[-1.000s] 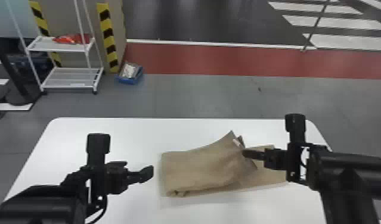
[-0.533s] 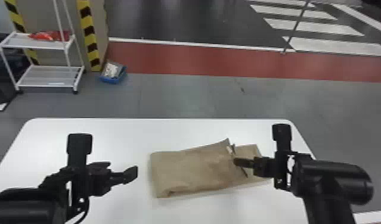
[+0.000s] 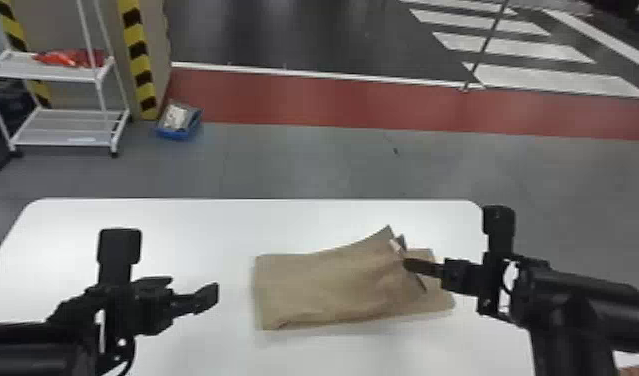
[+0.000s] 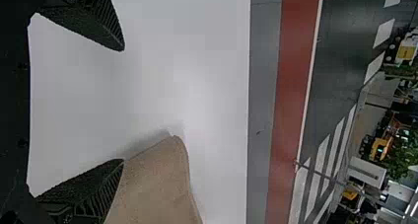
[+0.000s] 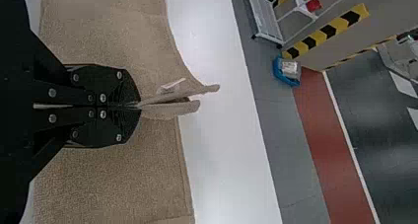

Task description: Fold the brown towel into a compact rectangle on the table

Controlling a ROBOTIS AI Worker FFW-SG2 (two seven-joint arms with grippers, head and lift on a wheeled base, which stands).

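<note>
Loosely folded, the brown towel (image 3: 328,285) is lying on the white table (image 3: 198,235), its top layer rucking — pale tag (image 5: 171,86) showing — where the right gripper (image 3: 408,265) is pinching it, the left gripper (image 3: 193,288) hovering spread.

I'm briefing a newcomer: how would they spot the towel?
Find the white table. On it lies the towel, a partly folded cloth pinched by the right gripper. Its soft tan fabric sets it apart from the white tabletop and black gripper.
</note>
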